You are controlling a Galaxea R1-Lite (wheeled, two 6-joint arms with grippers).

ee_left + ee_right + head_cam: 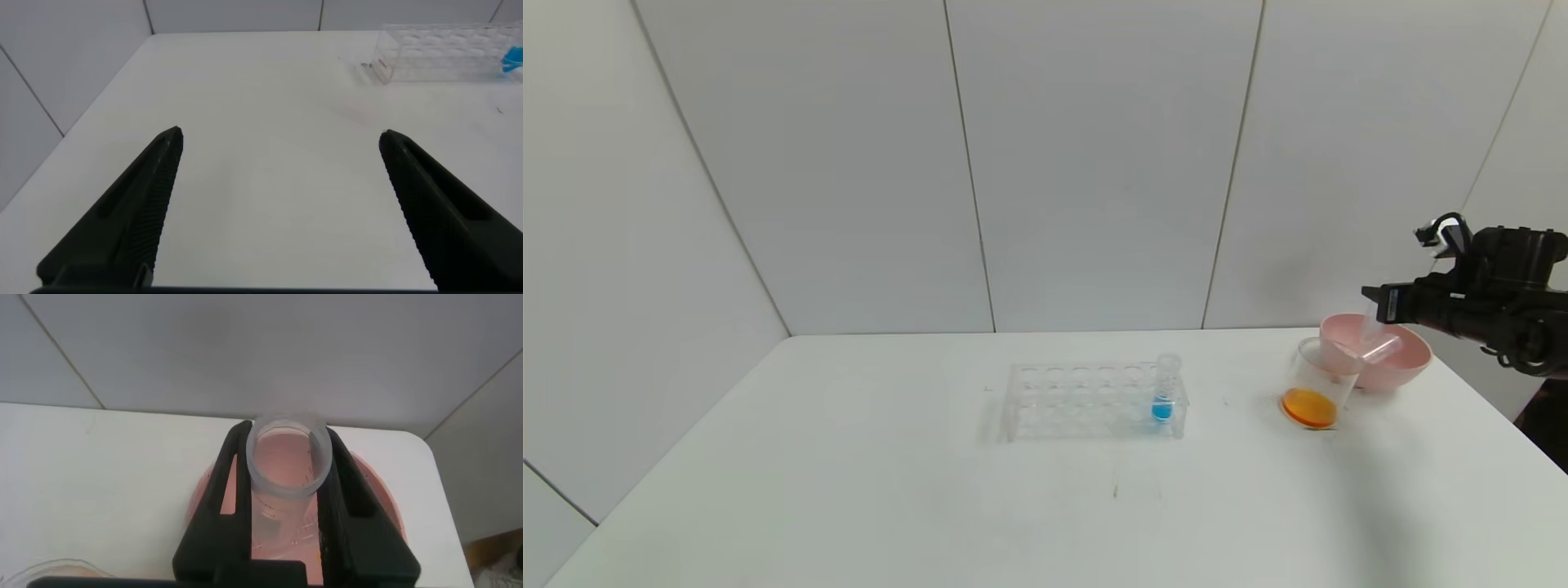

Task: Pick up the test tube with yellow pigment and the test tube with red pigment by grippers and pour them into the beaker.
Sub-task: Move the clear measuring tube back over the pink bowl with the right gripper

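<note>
My right gripper (1374,314) is shut on an empty clear test tube (1372,329) and holds it tilted above the pink bowl (1417,359). In the right wrist view the tube's open mouth (288,457) sits between the black fingers (229,482). A second empty clear tube (1382,351) lies in the bowl. No yellow or red liquid shows in either tube, so I cannot tell which is which. The beaker (1313,392) stands just left of the bowl with orange liquid at its base. My left gripper (282,139) is open and empty over the table's left part, out of the head view.
A clear many-holed tube rack (1094,400) stands mid-table with one blue-liquid tube (1165,392) at its right end; it also shows in the left wrist view (445,53). The bowl sits close to the table's back right edge. White walls close off the back and left.
</note>
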